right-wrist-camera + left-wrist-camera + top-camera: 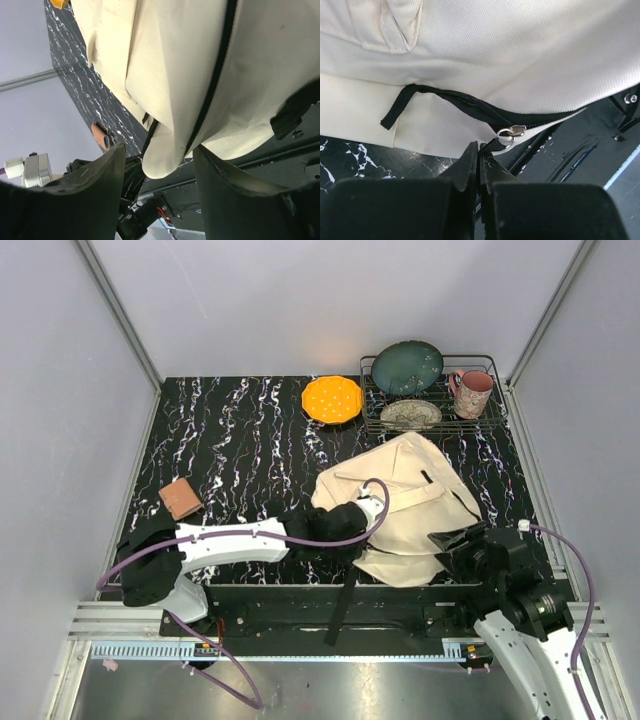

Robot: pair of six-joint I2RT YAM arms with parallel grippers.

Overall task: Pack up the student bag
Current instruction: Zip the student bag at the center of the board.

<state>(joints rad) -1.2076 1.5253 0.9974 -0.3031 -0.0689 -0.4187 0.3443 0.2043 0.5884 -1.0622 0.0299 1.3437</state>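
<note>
Clenched left gripper (479, 159) pinching the black zipper pull (506, 135) of the cream student bag (405, 495), slumped on the table's (240, 440) near right. Right gripper (159, 152) released, jaws astride a bag corner. Risks dragging the limp unbraced bag instead of running the zipper.

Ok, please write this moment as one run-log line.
left gripper: shut on zipper pull | right gripper: open, fingers astride edge of student bag | student bag: lying on table
</note>
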